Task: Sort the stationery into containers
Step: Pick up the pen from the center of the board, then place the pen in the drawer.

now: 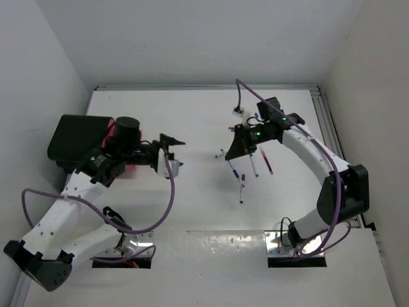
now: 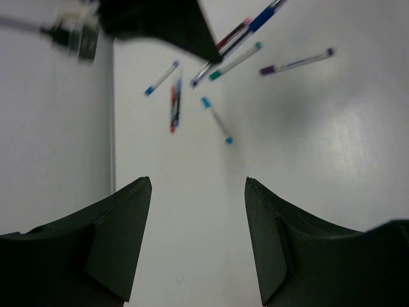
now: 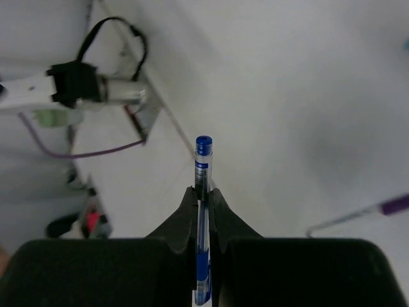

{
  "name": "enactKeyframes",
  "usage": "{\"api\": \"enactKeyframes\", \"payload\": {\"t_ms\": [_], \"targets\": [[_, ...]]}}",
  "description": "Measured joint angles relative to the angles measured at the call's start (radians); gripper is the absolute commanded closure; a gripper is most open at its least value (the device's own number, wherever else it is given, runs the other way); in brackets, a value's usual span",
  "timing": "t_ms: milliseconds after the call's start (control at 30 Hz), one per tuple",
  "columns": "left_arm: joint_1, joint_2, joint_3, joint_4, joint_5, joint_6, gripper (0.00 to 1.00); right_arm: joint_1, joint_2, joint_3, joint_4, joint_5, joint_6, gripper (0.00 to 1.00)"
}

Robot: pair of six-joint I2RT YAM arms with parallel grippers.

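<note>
My right gripper (image 1: 231,152) hangs over the middle of the table, shut on a blue-capped pen (image 3: 203,153) that stands up between its jaws (image 3: 203,190). Several loose pens (image 1: 254,165) lie just below and right of it. A purple-capped one (image 3: 364,214) shows in the right wrist view. My left gripper (image 1: 180,155) is open and empty, left of the pens, which lie ahead of it (image 2: 217,120) in the left wrist view (image 2: 198,182). The black box (image 1: 73,137) sits at the far left. The magenta tray (image 1: 112,133) beside it is mostly hidden under my left arm. No highlighter shows.
White walls close the table in on the left, back and right. A metal rail (image 1: 326,121) runs along the right edge. A white connector on a purple cable (image 1: 238,110) hangs near my right wrist. The right gripper's black body (image 2: 166,22) shows above the pens.
</note>
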Motion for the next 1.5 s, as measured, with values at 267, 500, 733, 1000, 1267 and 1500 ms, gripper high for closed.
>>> {"api": "enactKeyframes", "payload": {"t_ms": [267,500,733,1000,1267,1500], "targets": [[-0.404,0.083,-0.005,-0.039,-0.176,0.129,0.36,0.057,0.089,-0.004,0.05,-0.211,0.156,1.0],[-0.525,0.153,-0.007,0.005,-0.293,0.136,0.4,0.121,0.091,-0.013,0.091,-0.3,0.221,1.0],[-0.604,0.221,-0.005,0.053,-0.407,0.154,0.46,0.162,0.098,-0.013,0.118,-0.335,0.254,1.0],[-0.608,0.221,-0.01,0.123,-0.484,0.154,0.51,0.179,0.115,-0.013,0.142,-0.343,0.279,1.0],[-0.61,0.221,-0.04,0.135,-0.502,0.163,0.59,0.19,0.129,-0.013,0.159,-0.346,0.301,1.0],[-0.61,0.221,-0.066,0.14,-0.502,0.161,0.72,0.19,0.129,-0.013,0.159,-0.346,0.303,1.0]]}}
